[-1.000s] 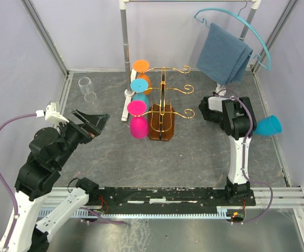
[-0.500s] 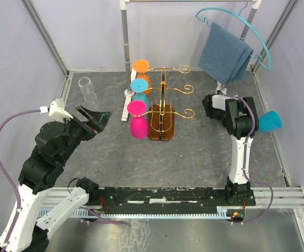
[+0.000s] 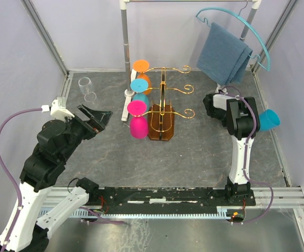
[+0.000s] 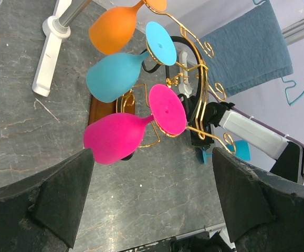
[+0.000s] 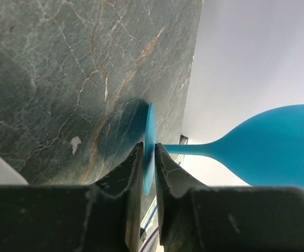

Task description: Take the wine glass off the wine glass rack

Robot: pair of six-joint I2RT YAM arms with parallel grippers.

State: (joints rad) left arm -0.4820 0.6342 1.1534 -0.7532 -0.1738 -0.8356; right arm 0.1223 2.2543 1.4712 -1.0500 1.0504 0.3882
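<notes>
My right gripper (image 5: 149, 153) pinches the foot of the teal wine glass (image 5: 278, 137), whose bowl is cut off at the right. My left gripper (image 3: 95, 120) stands spread.

White pole stand (image 3: 124, 58) just beside rack (image 3: 160, 127)

A clear glass (image 3: 88, 88) sits at the grey bench's (image 3: 194, 152) far left; a blue towel (image 3: 224, 58) drapes a teal hanger (image 3: 257, 37).
</notes>
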